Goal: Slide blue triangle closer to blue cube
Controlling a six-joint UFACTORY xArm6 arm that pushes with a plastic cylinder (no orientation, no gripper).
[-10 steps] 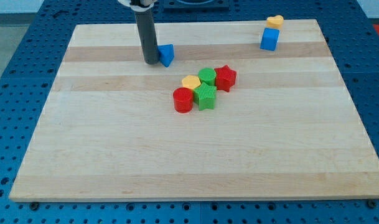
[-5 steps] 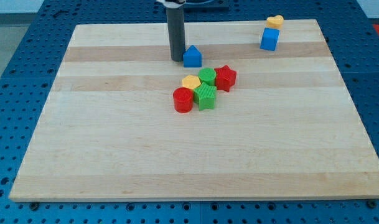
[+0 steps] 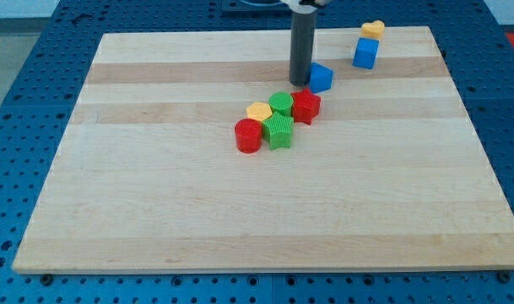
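Observation:
The blue triangle lies on the wooden board near the view's top, right of centre. My tip touches its left side; the dark rod rises straight up from there. The blue cube sits up and to the right of the triangle, near the board's top right corner, with a clear gap between the two. A yellow block rests just above the cube, touching it.
A cluster sits just below the tip and triangle: a red star, a green cylinder, a yellow block, a green star and a red cylinder. The board's top edge is close above the cube.
My tip has slid to the right along the top of the board, pushing the blue triangle with it. The triangle is now much nearer the blue cube. The other blocks have not moved.

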